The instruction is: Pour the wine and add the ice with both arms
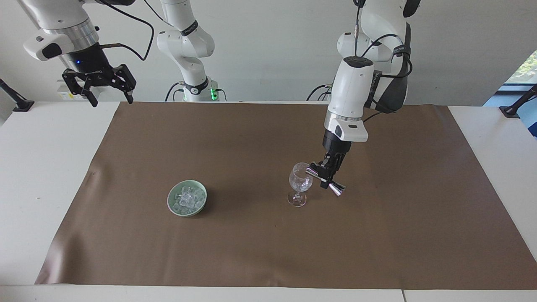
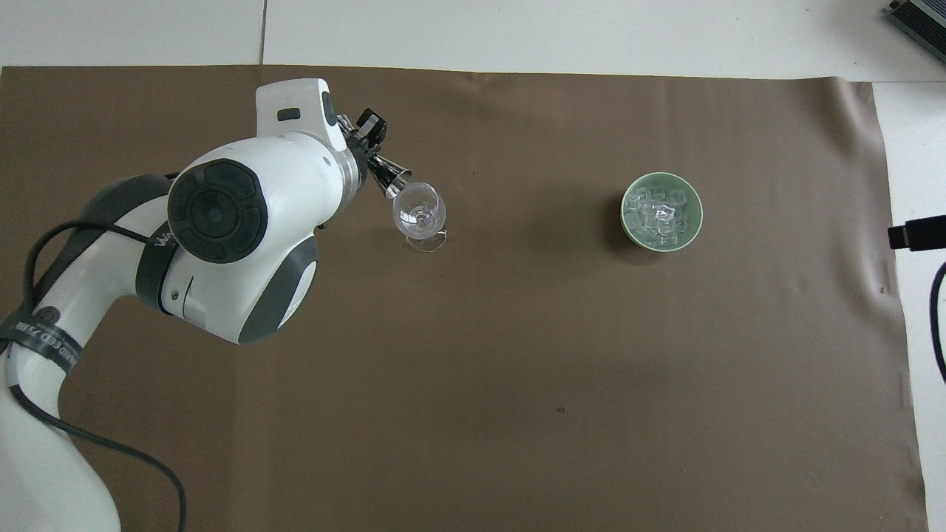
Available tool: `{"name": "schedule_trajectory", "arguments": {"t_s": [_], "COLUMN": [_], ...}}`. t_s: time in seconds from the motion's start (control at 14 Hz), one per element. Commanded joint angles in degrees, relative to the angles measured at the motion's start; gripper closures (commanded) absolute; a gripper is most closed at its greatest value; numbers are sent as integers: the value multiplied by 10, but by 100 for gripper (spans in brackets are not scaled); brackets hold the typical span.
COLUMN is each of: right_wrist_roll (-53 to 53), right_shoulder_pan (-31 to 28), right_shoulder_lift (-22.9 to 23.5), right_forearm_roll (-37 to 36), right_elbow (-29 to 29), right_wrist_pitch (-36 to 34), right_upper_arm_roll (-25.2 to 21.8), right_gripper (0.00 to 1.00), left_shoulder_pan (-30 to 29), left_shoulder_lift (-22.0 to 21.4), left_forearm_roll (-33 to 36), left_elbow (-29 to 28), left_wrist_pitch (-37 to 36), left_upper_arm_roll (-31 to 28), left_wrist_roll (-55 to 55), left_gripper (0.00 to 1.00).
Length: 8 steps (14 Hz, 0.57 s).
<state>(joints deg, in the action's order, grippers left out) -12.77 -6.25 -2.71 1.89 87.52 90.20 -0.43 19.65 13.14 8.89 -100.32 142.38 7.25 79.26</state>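
Jigger (image 1: 326,181) polished metal, mirror-shiny. Wine glass (image 1: 299,183) clear smooth glass. Ice (image 1: 187,198) clear, glassy chunks. Bowl (image 1: 173,199) pale green, glazed-looking, smooth. Mat (image 1: 251,243) brown, matt, paper-like, slight creases. Table (image 1: 37,167) white, matt, smooth. Arms (image 2: 244,236) glossy white plastic shells, silver metal wrist rings, black grippers.

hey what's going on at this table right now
The left gripper is shut on a steel jigger, tipped with its mouth at the rim of a stemmed glass. The ice sits in a green bowl toward the right arm's end. The right gripper waits open, raised over the table's edge.
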Motion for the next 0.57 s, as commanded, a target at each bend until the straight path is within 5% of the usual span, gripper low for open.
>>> {"name": "schedule_trajectory", "arguments": {"t_s": [0.0,0.5], "right_wrist_roll": [20,20], "right_shoulder_pan": [-4,-1], "right_shoulder_lift": [-12,-12], "right_forearm_roll": [11,10], "right_elbow": [14,14], "right_wrist_pitch": [-2,7], "right_upper_arm_roll": [3,3], "right_gripper": [0,0], "left_shoulder_pan": [-6,-29], "left_shoulder_lift": [-32,-58], "left_forearm_roll": [-39,-186], "left_elbow": [-18,-10], "left_wrist_pitch": [-36,-129], "left_upper_arm_roll": [-2,-7], "left_wrist_roll": [-3,-7], "left_gripper": [100,100]}}
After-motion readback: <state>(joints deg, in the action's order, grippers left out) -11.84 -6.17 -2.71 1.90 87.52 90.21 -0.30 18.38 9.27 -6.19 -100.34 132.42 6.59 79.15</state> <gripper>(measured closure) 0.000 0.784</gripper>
